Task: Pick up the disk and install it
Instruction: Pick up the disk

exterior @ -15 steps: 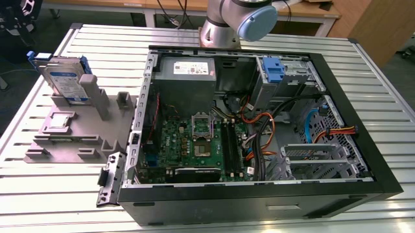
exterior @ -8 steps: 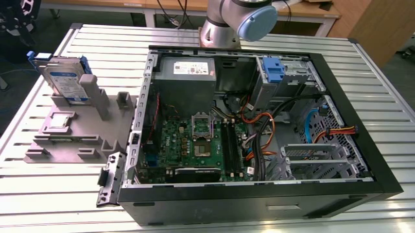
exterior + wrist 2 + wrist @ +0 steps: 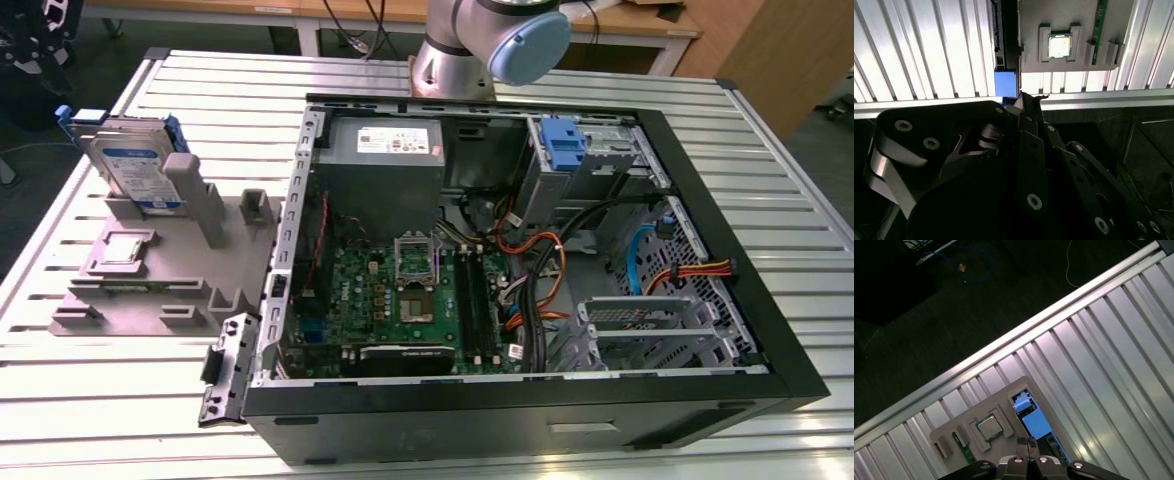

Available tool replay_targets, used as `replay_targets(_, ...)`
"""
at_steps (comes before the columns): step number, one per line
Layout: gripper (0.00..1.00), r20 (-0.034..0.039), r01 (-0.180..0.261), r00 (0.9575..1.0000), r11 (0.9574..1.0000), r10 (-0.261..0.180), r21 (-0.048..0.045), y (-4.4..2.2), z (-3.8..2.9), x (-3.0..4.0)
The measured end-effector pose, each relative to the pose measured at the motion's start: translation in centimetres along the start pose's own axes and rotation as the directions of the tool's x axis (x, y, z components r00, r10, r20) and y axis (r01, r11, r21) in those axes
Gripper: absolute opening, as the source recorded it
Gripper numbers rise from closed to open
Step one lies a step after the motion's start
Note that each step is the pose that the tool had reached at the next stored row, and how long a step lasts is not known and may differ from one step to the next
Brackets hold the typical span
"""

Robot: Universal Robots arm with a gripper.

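The disk stands upright on edge in a slot of the grey fixture, on the exterior view's left, its silver face and blue carrier showing. In the first wrist view I look down on the disk's blue top edge. My gripper hangs well above it, fingers together with nothing between them. In the second wrist view the gripper sits close to the disk's blue corner.
An open computer case with motherboard, cables and a blue drive bay fills the table's middle and right. The fixture also holds a processor chip and a green memory stick. The arm's base stands behind the case.
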State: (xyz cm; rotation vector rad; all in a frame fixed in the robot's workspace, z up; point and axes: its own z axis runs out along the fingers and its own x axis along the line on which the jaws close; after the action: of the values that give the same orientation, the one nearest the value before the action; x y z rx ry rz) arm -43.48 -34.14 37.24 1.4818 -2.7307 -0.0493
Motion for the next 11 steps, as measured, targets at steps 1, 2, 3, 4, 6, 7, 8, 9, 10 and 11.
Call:
replay_targets(1,0.1,-0.0001,0.0,1.0,1.0,0.0,0.0,0.0,0.0,0.0)
replay_targets(2,0.1,0.0,0.0,1.0,1.0,0.0,0.0,0.0,0.0,0.0)
replay_targets(3,0.1,0.0,0.0,1.0,1.0,0.0,0.0,0.0,0.0,0.0)
replay_targets(4,0.1,-0.0001,0.0,1.0,1.0,0.0,0.0,0.0,0.0,0.0)
replay_targets(6,0.1,0.0,0.0,1.0,1.0,0.0,0.0,0.0,0.0,0.0)
replay_targets(7,0.1,0.0,0.0,1.0,1.0,0.0,0.0,0.0,0.0,0.0)
replay_targets(8,0.1,-0.0001,0.0,1.0,1.0,0.0,0.0,0.0,0.0,0.0)
replay_targets(9,0.1,0.0,0.0,1.0,1.0,0.0,0.0,0.0,0.0,0.0)
replay_targets(10,0.1,-0.0001,0.0,1.0,1.0,0.0,0.0,0.0,0.0,0.0)
replay_targets(11,0.1,-0.0001,0.001,1.0,1.0,-0.001,0.0,0.0,0.0,0.0)
